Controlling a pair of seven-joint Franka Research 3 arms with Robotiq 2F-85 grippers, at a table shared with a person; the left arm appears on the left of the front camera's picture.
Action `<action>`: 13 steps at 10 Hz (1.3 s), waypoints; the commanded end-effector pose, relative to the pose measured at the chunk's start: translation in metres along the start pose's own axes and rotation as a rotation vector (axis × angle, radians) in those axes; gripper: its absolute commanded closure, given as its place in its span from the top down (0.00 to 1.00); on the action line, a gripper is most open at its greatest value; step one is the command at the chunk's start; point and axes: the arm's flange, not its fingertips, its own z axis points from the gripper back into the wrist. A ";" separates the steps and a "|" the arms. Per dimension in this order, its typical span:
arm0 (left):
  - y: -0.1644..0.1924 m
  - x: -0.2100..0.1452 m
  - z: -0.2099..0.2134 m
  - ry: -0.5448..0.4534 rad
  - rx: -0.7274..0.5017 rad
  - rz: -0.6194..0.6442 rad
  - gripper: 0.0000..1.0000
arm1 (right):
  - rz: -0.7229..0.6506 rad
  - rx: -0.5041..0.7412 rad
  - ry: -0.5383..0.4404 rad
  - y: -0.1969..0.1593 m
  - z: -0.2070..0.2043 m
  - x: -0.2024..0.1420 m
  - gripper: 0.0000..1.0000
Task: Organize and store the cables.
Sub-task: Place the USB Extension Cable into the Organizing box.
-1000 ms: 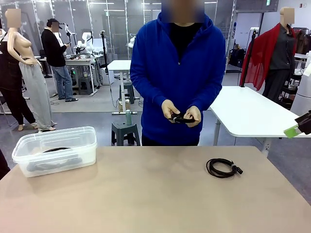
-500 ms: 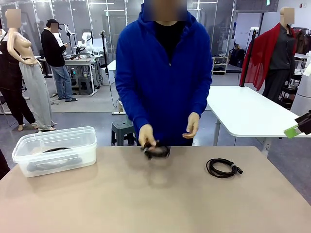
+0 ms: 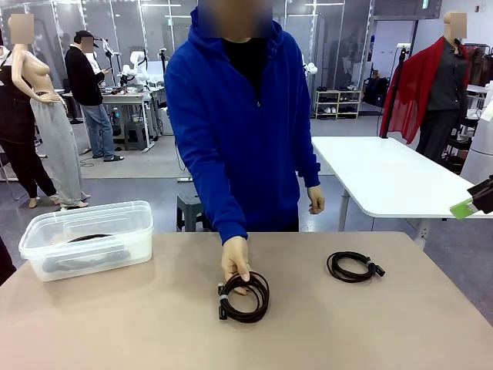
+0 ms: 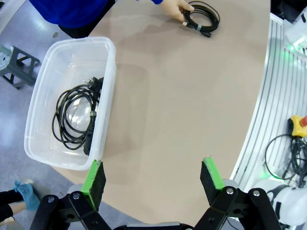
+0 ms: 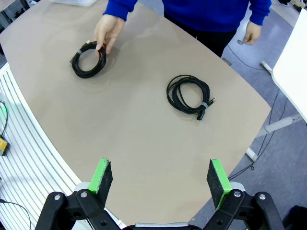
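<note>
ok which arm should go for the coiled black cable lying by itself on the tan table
Right, probably: that coiled black cable lies right of centre on the table, ahead of the open right gripper. The open left gripper hangs by the clear plastic bin, farther off.

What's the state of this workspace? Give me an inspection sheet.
surface: tan table, rounded edge.
job's things: first coiled cable mid-table under the person's hand; second coiled cable lying free towards the robot's right; third coiled cable inside the clear bin at far left.
clutter: nothing seen.
grippers: left gripper and right gripper open, holding nothing, above the table.
cables: black wiring near a red button, off the table's edge.
surroundings: person in blue at the far side; white table behind.
</note>
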 end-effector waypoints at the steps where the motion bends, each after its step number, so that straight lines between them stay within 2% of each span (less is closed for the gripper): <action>1: 0.000 -0.001 0.000 0.009 0.002 -0.002 1.00 | 0.003 0.005 -0.004 -0.001 0.000 -0.002 1.00; 11: 0.000 0.000 0.000 0.000 0.000 0.000 1.00 | 0.003 0.005 -0.004 -0.001 0.000 -0.002 1.00; 13: 0.003 0.029 -0.014 -0.004 -0.031 -0.032 1.00 | 0.003 0.005 -0.004 -0.001 0.000 -0.002 1.00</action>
